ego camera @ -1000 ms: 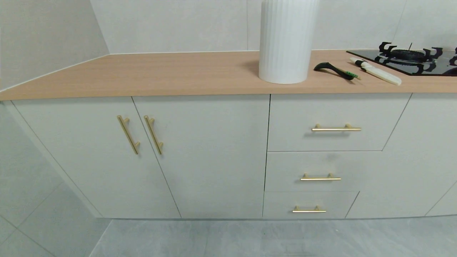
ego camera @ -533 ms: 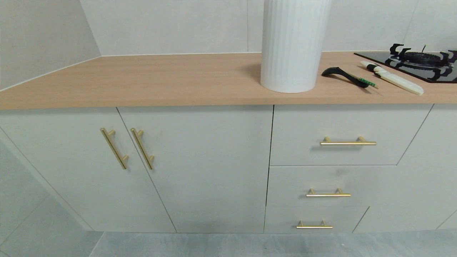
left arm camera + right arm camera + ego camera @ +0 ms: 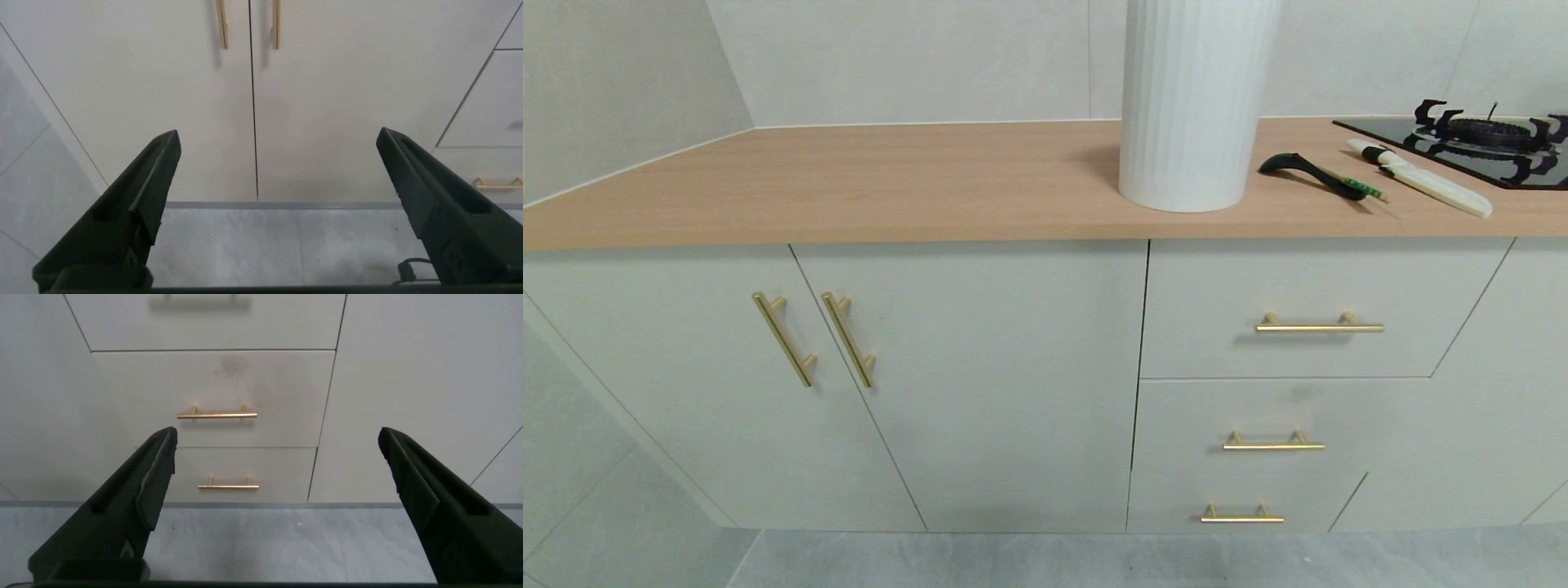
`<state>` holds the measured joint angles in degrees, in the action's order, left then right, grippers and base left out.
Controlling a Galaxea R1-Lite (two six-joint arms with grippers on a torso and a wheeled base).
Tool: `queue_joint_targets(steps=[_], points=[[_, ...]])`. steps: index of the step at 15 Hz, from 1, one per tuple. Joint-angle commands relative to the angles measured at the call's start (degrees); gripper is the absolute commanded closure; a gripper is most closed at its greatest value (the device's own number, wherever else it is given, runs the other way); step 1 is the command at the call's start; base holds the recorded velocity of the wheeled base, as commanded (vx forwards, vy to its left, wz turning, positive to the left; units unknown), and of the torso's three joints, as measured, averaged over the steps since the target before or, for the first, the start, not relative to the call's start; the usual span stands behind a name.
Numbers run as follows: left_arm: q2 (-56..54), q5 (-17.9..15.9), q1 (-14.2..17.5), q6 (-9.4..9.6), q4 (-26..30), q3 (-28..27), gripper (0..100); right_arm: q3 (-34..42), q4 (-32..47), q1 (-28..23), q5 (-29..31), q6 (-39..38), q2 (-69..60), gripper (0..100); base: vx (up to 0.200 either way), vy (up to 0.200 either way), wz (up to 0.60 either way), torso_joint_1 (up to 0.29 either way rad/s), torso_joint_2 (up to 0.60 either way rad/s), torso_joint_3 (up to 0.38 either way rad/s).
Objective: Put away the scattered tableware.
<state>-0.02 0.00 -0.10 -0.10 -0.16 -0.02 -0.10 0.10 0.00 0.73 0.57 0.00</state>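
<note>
Black fingers of the left gripper spread wide on nothing, facing paired cupboard doors. Same for the right gripper, agape and empty before gold-handled drawers. Well above and beyond both, on the wooden counter: black spoon and white knife, on the right gripper's side of a ribbed white canister, near the hob.

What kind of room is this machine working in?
Most likely a kitchen: a gas hob sits at the right end of a wooden countertop, a black spoon lies on that counter, and drawers with gold handles run below.
</note>
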Motion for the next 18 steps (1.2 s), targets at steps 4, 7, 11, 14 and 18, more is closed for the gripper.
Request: queue_joint_targets(steps=[4, 7, 11, 14, 18], points=[[0.0, 0.0, 0.0, 0.01, 0.0, 0.0, 0, -1.0, -0.4, 0.0, -0.6, 0.6, 0.0, 0, 0.000, 0.000, 0.00, 0.000, 0.00, 0.000], [0.0, 0.0, 0.0, -0.08, 0.0, 0.0, 0, -8.2, -0.1, 1.0, -5.7, -1.5, 5.9, 0, 0.000, 0.000, 0.00, 0.000, 0.00, 0.000], [0.0, 0.0, 0.0, -0.08, 0.0, 0.0, 0, -12.4, -0.4, 1.6, -12.9, -1.5, 25.7, 0, 0.000, 0.000, 0.00, 0.000, 0.00, 0.000], [0.0, 0.0, 0.0, 0.01, 0.0, 0.0, 0, -19.2, -0.5, 5.5, -12.8, -0.5, 41.2, 0, 0.000, 0.000, 0.00, 0.000, 0.00, 0.000], [0.0, 0.0, 0.0, 0.01, 0.0, 0.0, 0, -25.0, -2.2, 7.8, -12.9, -0.5, 57.2, 0, 0.000, 0.000, 0.00, 0.000, 0.00, 0.000]])
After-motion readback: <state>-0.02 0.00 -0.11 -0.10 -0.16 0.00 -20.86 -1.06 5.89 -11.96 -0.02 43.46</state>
